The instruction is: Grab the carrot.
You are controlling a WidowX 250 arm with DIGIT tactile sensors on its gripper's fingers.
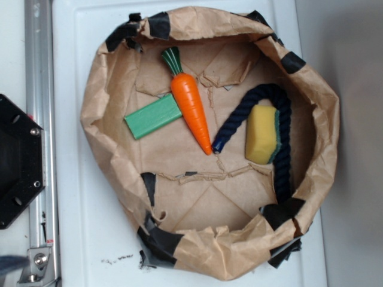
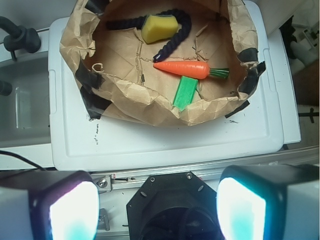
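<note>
The carrot (image 1: 190, 110) is glossy orange with a dark green ribbed top and lies flat inside a brown paper bowl (image 1: 96, 113), tip toward the middle. In the wrist view the carrot (image 2: 182, 68) lies across the bowl (image 2: 150, 107), far ahead of my gripper (image 2: 157, 210). The gripper is open, its two pale pads wide apart with nothing between them, above the black robot base (image 2: 170, 207). The exterior view does not show the gripper.
A green rectangular block (image 1: 152, 117) touches the carrot's side. A dark blue rope (image 1: 272, 128) curls around a yellow sponge (image 1: 262, 134) on the bowl's right. The bowl sits on a white lid (image 1: 84, 239). A metal rail (image 1: 37, 72) runs along the left.
</note>
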